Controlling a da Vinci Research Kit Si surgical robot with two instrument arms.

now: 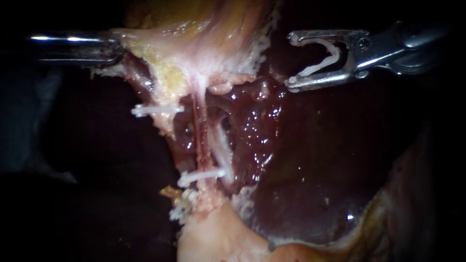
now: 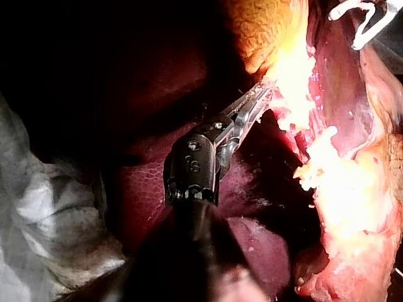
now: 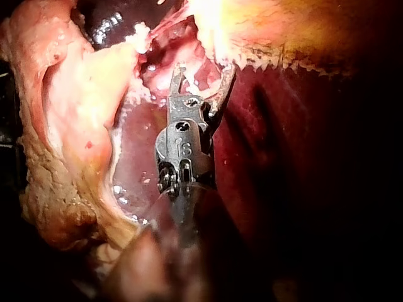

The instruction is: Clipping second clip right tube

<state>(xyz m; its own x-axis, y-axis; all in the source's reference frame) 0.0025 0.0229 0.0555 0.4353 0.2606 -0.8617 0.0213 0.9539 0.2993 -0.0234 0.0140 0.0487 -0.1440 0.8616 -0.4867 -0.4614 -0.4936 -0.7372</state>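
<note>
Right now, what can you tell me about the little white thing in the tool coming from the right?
It is a white, plastic-looking clip, bent open in a curved V. Its two legs lie along the insides of the right instrument's wide-spread jaws, which hold it from both sides. It touches no tissue and is held clear, to the right of the pale tissue.

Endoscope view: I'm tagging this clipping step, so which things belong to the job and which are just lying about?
In the job: right instrument, its tool holding a loaded clip; right tube; placed clip across it.
Lying about: liver; upper left clip; lowest clip; left instrument.
</note>
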